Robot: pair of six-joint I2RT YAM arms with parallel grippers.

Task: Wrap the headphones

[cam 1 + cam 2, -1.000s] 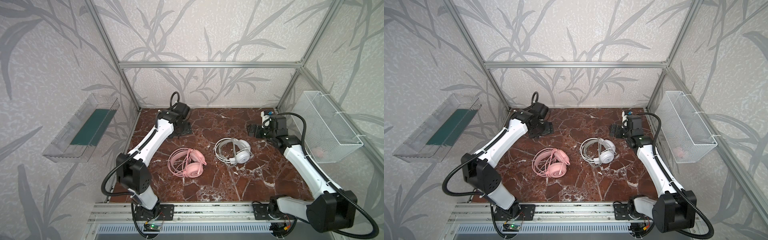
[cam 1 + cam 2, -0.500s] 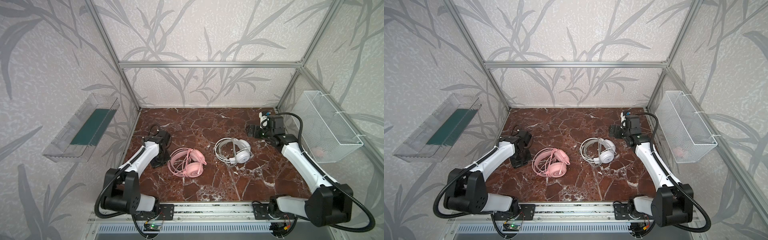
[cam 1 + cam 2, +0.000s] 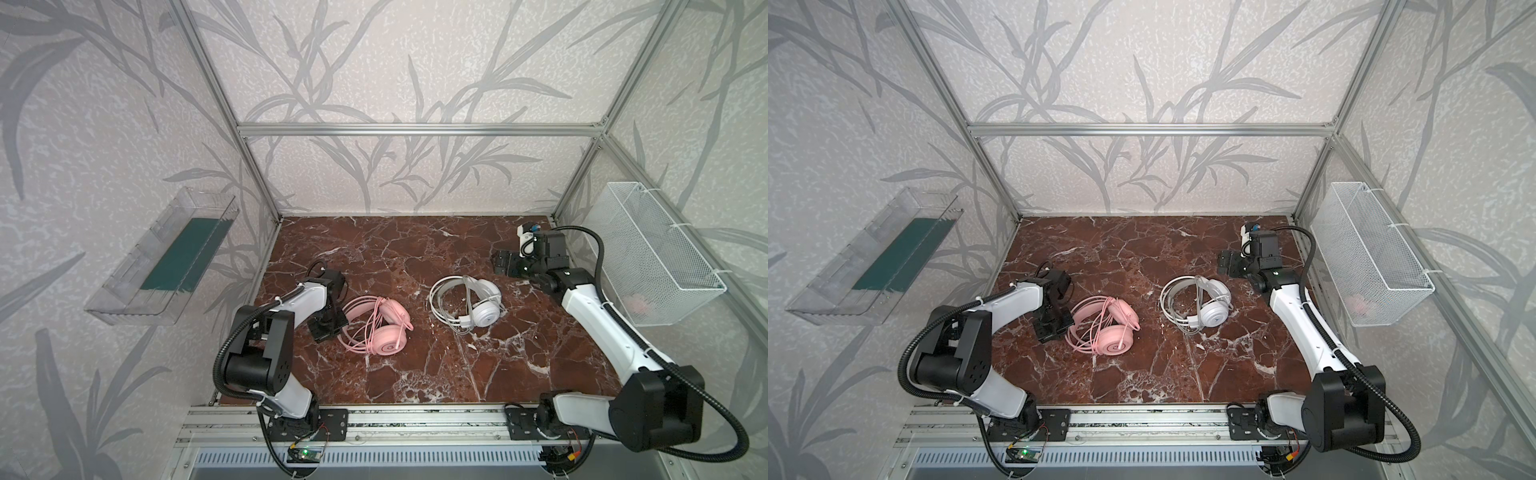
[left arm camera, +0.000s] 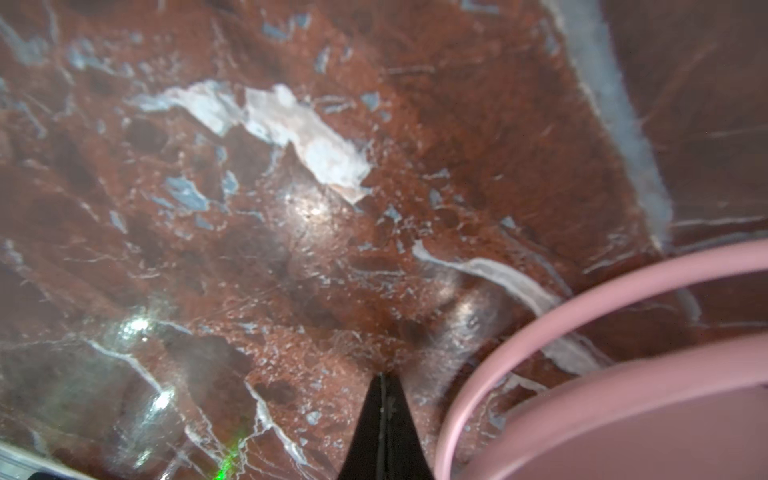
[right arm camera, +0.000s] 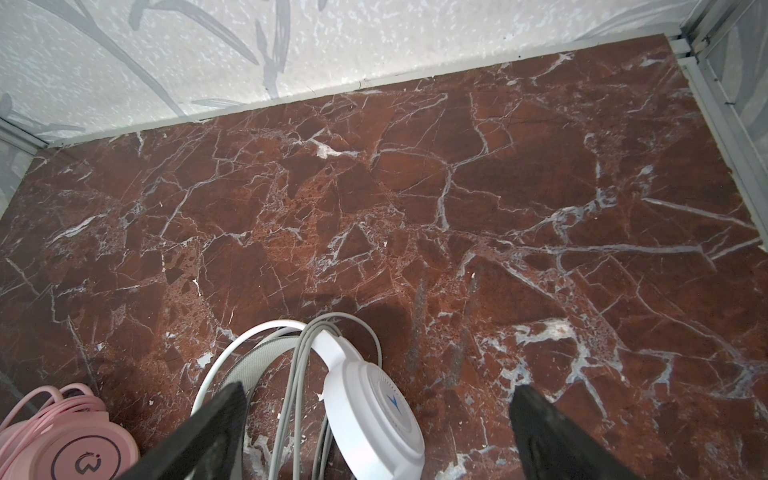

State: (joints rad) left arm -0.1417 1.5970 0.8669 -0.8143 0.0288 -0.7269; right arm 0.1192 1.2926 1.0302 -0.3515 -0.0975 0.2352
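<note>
I see my left gripper (image 4: 382, 407) clenched tight, tips down near the marble table (image 3: 374, 249). It sits at nine o'clock of the pink headphones (image 3: 384, 328), just beside their headband (image 4: 540, 324). The white headphones (image 3: 478, 305) lie at three o'clock of the pink pair, their cable (image 5: 291, 374) looped across them. My right gripper (image 3: 506, 264) hangs spread wide at one o'clock of the white pair, apart from it.

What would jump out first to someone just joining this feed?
Two headsets lie on the red marble table: pink headphones left of centre and white headphones to their right. The left gripper sits shut beside the pink pair, while the right gripper hangs open near the back right corner.
</note>
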